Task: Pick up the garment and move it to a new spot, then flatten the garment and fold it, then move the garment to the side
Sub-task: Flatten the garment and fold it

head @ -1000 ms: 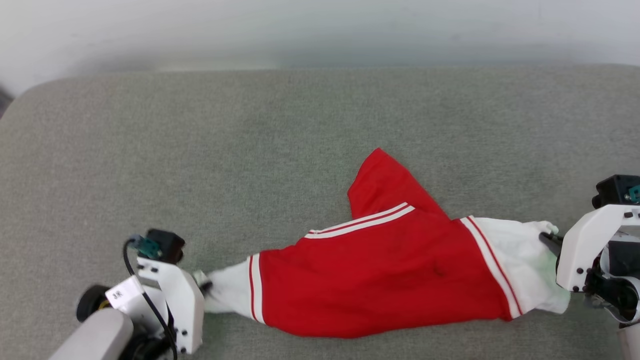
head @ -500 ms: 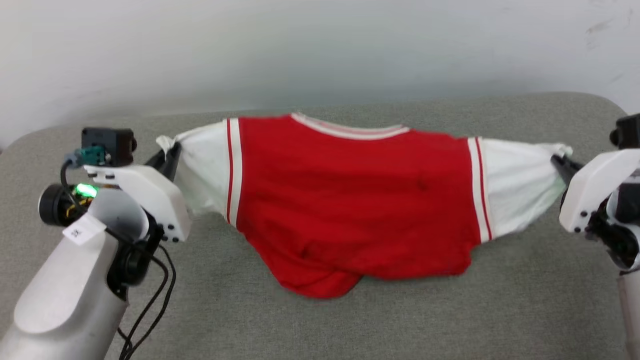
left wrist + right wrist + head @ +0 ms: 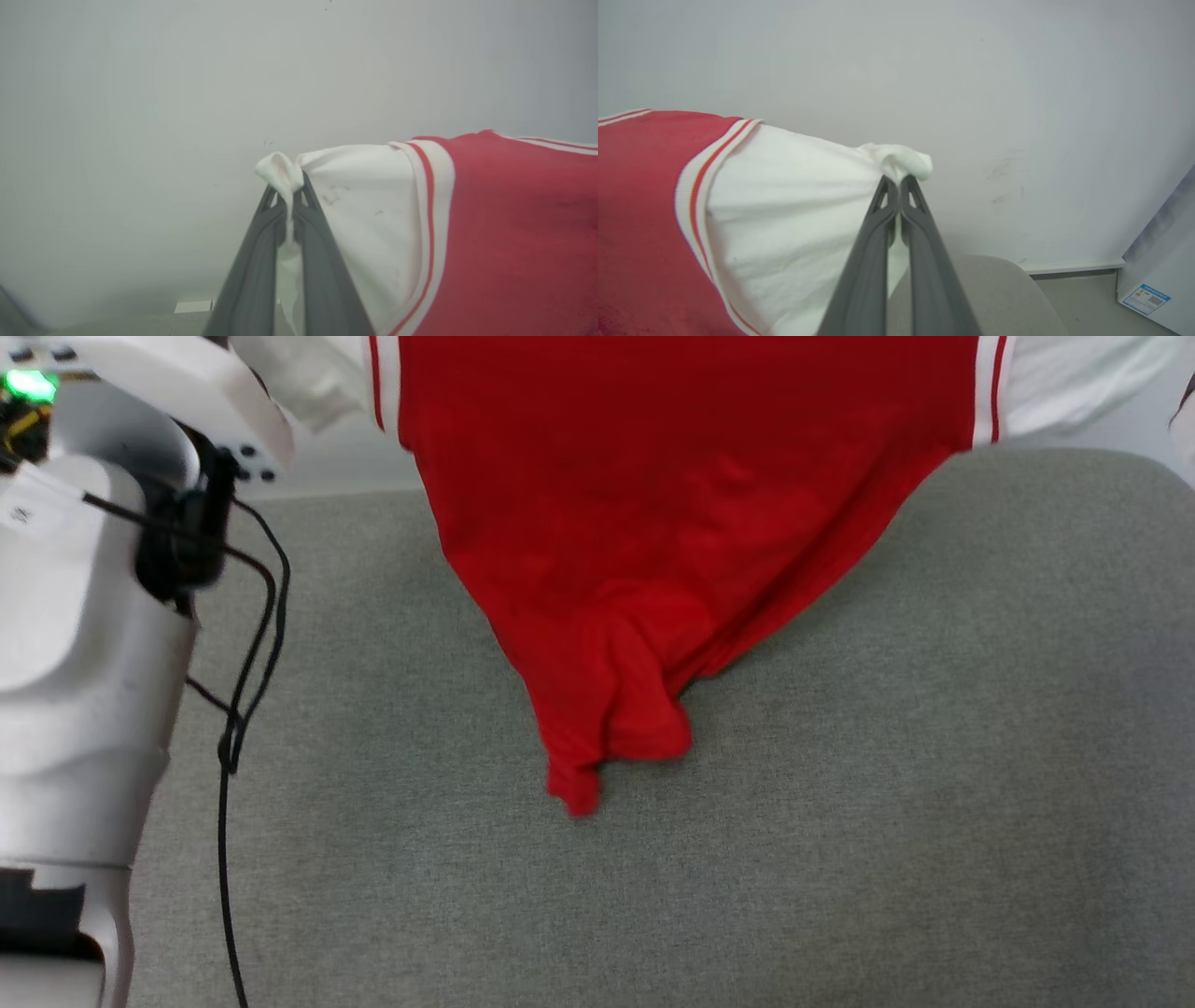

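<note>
Red soft-cloth jersey shirt with white short sleeves and red-and-white stripe trim hangs in the air, stretched sideways between the two hands, above the grey cloth-covered desk. In the head view we see its red body narrow downward to a bunched tip over the middle of the desk; we cannot tell if that tip touches the top.

Left hand: two long dark fingers pressed together, clamped on the gathered end of the white sleeve on that side, with a knob of white cloth poking past the tips. Right hand: same, fingers together, pinching the end of the other white sleeve, cloth puffed out above the tips. Both hands are up in front of the plain pale wall.

We note the pale left forearm at the left edge of the head view, a green light lit near its top, and a black cable hanging beside it. In the right wrist view we see a rounded desk corner below the fingers and a pale cabinet with a small blue label at lower right.
</note>
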### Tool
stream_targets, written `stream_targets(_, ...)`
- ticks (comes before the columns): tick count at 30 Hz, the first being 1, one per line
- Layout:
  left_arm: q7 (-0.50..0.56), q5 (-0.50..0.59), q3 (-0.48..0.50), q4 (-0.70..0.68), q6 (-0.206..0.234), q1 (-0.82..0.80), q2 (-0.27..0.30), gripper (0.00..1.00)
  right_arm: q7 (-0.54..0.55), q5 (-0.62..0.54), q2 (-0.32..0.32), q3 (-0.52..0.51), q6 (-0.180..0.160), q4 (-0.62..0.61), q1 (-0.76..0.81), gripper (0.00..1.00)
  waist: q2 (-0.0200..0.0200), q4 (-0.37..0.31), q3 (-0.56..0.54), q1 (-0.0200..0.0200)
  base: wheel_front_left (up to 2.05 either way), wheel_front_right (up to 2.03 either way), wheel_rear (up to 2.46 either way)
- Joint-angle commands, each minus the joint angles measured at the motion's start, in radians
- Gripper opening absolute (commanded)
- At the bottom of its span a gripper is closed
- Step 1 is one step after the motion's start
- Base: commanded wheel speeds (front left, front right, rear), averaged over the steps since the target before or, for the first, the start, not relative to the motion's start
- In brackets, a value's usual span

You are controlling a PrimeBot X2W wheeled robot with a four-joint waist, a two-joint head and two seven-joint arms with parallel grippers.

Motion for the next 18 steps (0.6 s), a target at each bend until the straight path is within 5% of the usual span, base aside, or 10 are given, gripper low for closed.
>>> stream_targets(1,-0.019,0.009,0.011,0.02,-0.002,-0.052,0.007,0.0,-0.02,-0.013,-0.004,-0.001,-0.001,0.016,-0.053,0.0,0.0,-0.003,0.037,0.0,0.0,0.0,0.0)
stream_targets(18,-0.104,0.067,0.03,0.173,-0.033,-0.536,0.032,0.0,-0.175,-0.093,0.007,0.03,-0.001,0.237,-0.59,0.0,0.0,-0.018,0.295,0.0,0.0,0.0,0.0)
